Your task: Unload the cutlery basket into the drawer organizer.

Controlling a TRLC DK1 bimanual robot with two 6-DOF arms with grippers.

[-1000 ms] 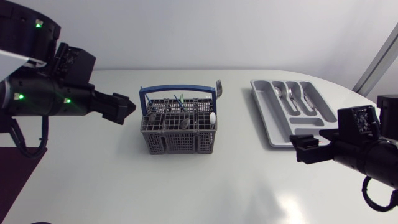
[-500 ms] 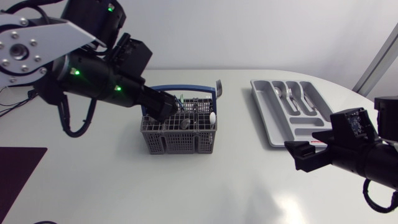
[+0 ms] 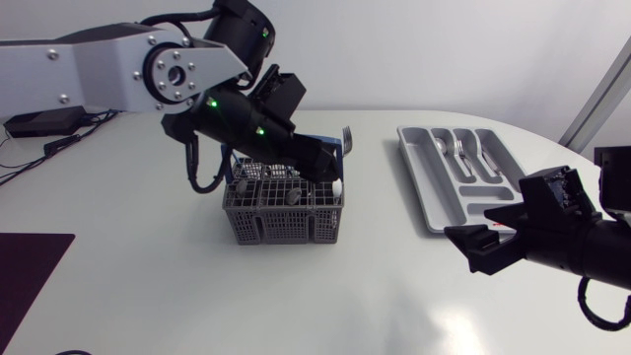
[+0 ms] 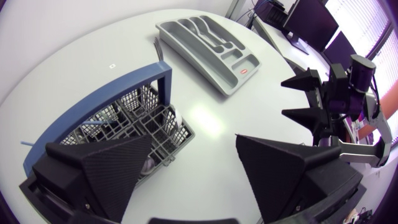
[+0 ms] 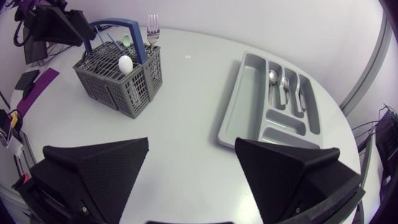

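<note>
The left arm (image 3: 118, 69) has swung in from 9 o'clock; its gripper (image 4: 194, 142) now hangs over the basket (image 3: 284, 212), fingers wide, empty. The basket sits mid-table with cutlery (image 3: 293, 196) inside. The organizer (image 3: 422, 192) lies at its 2 o'clock. The right gripper (image 5: 193, 146), at 4 o'clock, gapes wide, empty

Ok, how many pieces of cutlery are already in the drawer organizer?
3: a spoon, a fork in the slot beside it, and a third piece in the next slot, all at the far end of the drawer organizer. None appears hidden.
</note>
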